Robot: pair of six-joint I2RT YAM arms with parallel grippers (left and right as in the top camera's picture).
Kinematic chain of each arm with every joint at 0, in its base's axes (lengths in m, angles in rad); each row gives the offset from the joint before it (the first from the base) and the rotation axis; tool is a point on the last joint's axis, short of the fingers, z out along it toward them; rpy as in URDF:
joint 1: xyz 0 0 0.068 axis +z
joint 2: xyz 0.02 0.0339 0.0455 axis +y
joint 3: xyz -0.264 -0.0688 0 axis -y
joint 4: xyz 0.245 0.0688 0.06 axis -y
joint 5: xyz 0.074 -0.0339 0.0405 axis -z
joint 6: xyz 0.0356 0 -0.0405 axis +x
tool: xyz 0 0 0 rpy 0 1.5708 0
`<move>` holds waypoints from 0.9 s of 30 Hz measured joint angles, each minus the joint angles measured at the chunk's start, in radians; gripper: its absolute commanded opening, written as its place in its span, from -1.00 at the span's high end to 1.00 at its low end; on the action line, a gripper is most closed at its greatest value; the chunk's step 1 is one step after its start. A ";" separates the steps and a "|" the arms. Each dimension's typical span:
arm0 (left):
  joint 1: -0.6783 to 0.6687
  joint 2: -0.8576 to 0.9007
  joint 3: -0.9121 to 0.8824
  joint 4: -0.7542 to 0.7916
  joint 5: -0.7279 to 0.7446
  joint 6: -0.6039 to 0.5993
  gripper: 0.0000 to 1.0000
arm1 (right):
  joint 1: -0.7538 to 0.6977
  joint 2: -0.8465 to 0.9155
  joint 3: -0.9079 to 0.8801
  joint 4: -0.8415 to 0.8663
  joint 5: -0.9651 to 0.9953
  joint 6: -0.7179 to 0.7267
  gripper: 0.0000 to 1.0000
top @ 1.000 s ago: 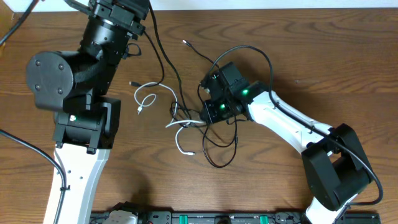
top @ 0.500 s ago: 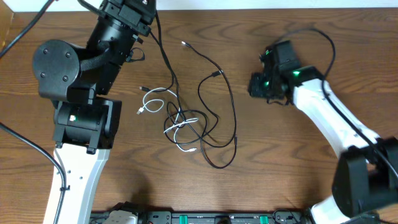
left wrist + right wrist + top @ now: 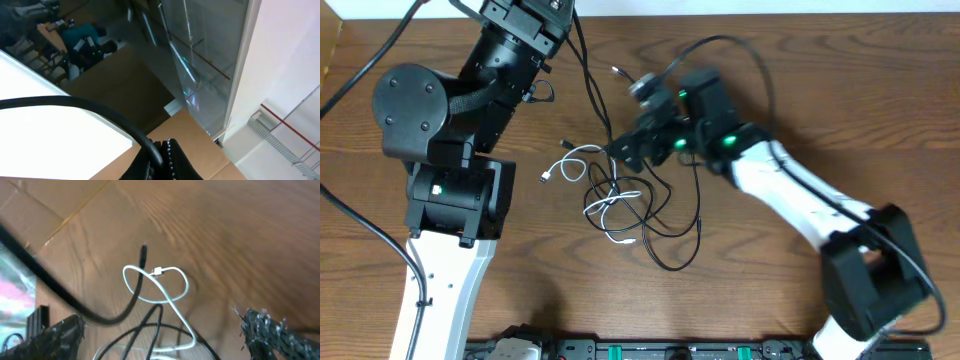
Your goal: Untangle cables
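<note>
The cables lie in a tangle at mid-table. A white cable [image 3: 578, 158] loops at the left of it, and thin black cables [image 3: 672, 238] curl through and around it. One black cable [image 3: 588, 85] rises from the tangle to the table's far edge, where my left arm [image 3: 510, 50] points up. My left gripper [image 3: 162, 156] is shut on that black cable [image 3: 75, 102]. My right gripper [image 3: 628, 145] hangs open over the tangle's far side. In the right wrist view its gripper [image 3: 167, 335] is spread wide above the white cable [image 3: 172, 297] and a black plug end [image 3: 143, 250].
A loose black plug end [image 3: 617, 70] lies on the wood beyond the tangle. A black rail [image 3: 650, 350] with green clips runs along the near table edge. The left arm's base [image 3: 440, 280] stands at the near left, the right arm's base [image 3: 865, 290] at the near right.
My right gripper left the tangle, swung right, and came back wide open over the tangle's far side. The black loops have spread out. My left gripper stayed shut.
</note>
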 measured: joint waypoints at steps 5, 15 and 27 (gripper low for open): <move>0.000 0.000 0.000 0.000 0.002 -0.003 0.85 | 0.054 0.098 0.000 0.058 0.019 -0.007 -0.99; 0.000 0.000 0.000 0.026 0.003 -0.030 0.85 | 0.080 0.216 -0.001 0.300 0.043 -0.038 -0.67; 0.000 0.000 0.001 -0.018 0.003 -0.047 0.85 | 0.117 0.276 -0.001 0.407 0.122 -0.035 0.98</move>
